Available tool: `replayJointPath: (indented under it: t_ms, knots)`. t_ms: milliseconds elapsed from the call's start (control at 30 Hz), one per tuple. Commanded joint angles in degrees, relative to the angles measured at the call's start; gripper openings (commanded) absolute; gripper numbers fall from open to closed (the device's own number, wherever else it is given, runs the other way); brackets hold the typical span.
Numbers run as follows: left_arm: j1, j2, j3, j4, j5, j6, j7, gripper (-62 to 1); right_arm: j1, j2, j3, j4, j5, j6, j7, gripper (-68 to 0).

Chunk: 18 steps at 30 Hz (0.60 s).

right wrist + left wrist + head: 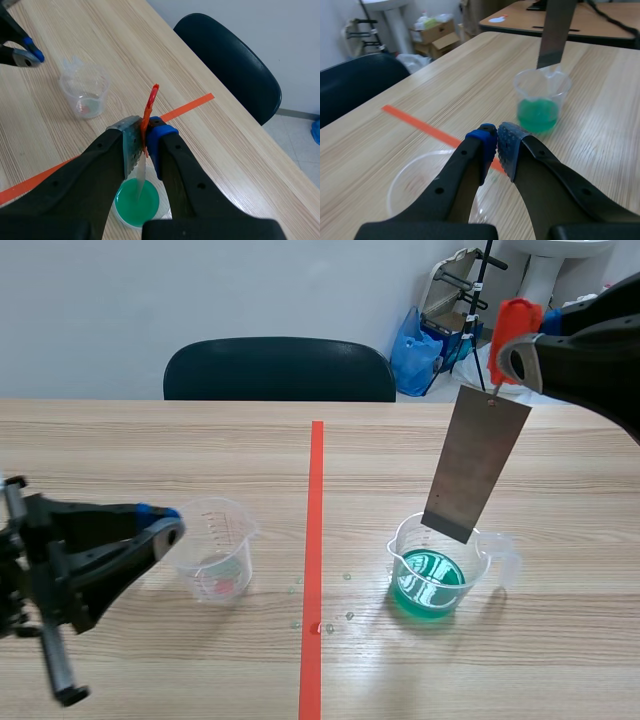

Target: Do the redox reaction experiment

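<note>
Grey metal plate (477,462) hangs from a red clip (515,318) pinched tight in the right gripper (142,145). Its long axis is near upright and slightly tilted, with the lower end pointing down at the rim of the beaker of green liquid (432,575), on the right half of the table (560,660) toward its near edge. Dipping looks not yet done. The left gripper (496,145), closed on nothing, hovers beside the nearly empty clear beaker (215,560).

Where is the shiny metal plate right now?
In the scene view the metal plate hangs right of the tape line, from the red clip in the right pincer, its lower end over the beaker of green liquid.
</note>
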<state>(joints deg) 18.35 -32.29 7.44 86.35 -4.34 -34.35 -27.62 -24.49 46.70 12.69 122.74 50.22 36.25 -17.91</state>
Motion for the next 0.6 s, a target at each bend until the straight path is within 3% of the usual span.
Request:
replayJointPath:
  t_ms: [0, 267, 567]
  knots:
    - [-2.93, 1.16, 1.95, 0.61, -0.66, 0.13, 1.18, -56.5, 0.37, 0.59, 0.39, 0.26, 0.63, -0.2, 0.9, -66.9]
    - [-18.69, 7.78, 16.04, -3.04, -2.71, 2.01, 13.38, -56.9, 0.37, 0.59, 0.39, 0.26, 0.63, -0.2, 0.9, -66.9]
    - [-27.85, 15.85, 23.89, -12.87, -2.71, 2.03, 14.25, -56.9, 0.37, 0.59, 0.39, 0.26, 0.63, -0.2, 0.9, -66.9]
